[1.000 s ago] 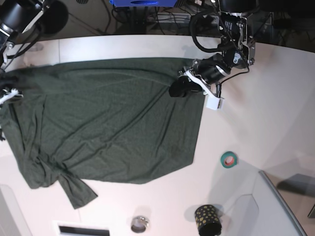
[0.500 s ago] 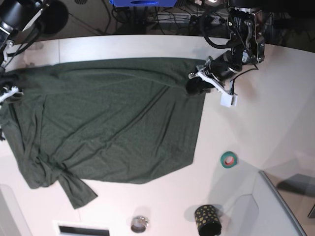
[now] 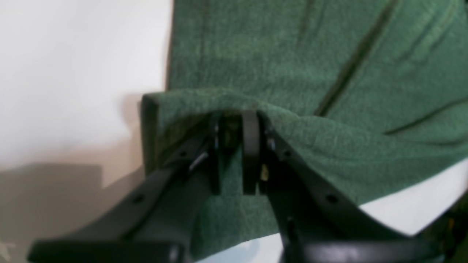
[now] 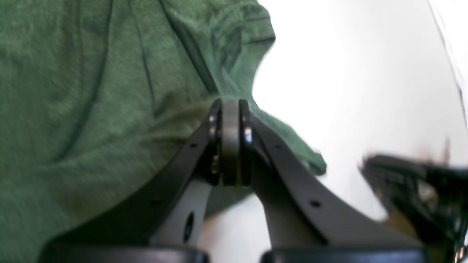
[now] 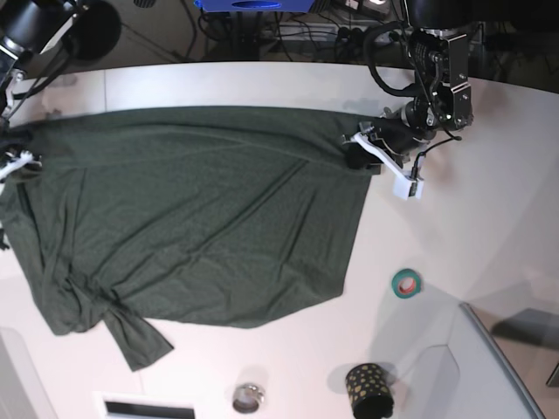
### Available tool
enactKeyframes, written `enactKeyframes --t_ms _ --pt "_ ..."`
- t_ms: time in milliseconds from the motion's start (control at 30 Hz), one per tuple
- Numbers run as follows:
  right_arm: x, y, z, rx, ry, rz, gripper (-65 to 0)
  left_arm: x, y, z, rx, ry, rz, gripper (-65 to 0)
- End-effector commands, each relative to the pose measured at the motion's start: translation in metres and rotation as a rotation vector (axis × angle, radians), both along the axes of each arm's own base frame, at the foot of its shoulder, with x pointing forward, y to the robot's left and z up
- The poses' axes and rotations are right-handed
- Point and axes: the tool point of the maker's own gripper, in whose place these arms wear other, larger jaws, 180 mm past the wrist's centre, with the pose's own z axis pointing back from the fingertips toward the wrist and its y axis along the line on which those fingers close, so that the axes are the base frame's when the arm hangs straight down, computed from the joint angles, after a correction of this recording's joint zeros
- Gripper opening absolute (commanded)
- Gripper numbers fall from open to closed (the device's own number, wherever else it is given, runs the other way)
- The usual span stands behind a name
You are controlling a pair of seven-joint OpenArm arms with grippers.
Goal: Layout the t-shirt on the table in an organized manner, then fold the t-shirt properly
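The t-shirt (image 5: 192, 214) lies spread over the table (image 5: 454, 227), mostly flat, with wrinkles and a bunched sleeve at the corner farthest from both grippers. The left gripper (image 3: 236, 153) pinches a fold of the hem corner; cloth drapes over its nearly closed jaws and runs away ahead of them. The right gripper (image 4: 230, 142) is pressed together on the opposite edge, with fabric gathered just in front of its tips and bare table to its side. The shirt spans between the two grips.

Judgement: this is the layout stage, folding not started. The fabric looks light, soft and limp with some stretch. It will sag, crease and drag rather than slide as one piece, and a thin pinch can slip. Best holds are the hem corners and shoulder seams, where the cloth is doubled. Pulling evenly from both grips should flatten it.
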Motion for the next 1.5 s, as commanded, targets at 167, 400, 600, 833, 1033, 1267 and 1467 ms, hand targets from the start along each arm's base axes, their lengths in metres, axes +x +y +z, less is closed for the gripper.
enactKeyframes --t_ms 167,400,600,833,1033,1267,1467 --pt "0.015 0.058 0.008 0.106 -0.01 0.082 -63.5 0.003 0.045 0.007 0.054 -0.016 0.083 -56.4" --pt "0.008 0.06 0.002 0.158 -0.031 0.009 -63.5 0.002 0.077 0.012 0.083 -0.027 0.149 -56.4" --pt "0.007 0.057 0.004 0.149 -0.034 0.006 -63.5 0.004 0.08 0.033 0.116 -0.087 0.134 -56.4" --pt "-0.033 0.02 0.027 0.292 -0.197 -0.216 -45.2 -0.01 0.14 0.092 0.188 -0.23 0.287 -55.9" --pt "-0.091 0.006 0.016 0.607 -0.244 -0.373 -17.0 -0.053 0.136 0.102 -0.027 -0.226 0.256 -49.2" --pt "-0.11 0.006 -0.017 0.779 -0.251 -0.448 -16.8 -0.091 0.147 0.081 -0.105 -0.145 0.34 -24.4" --pt "-0.094 -0.011 -0.017 0.789 -0.298 -0.46 -16.8 -0.095 0.138 0.085 -0.102 -0.178 0.252 -22.9"
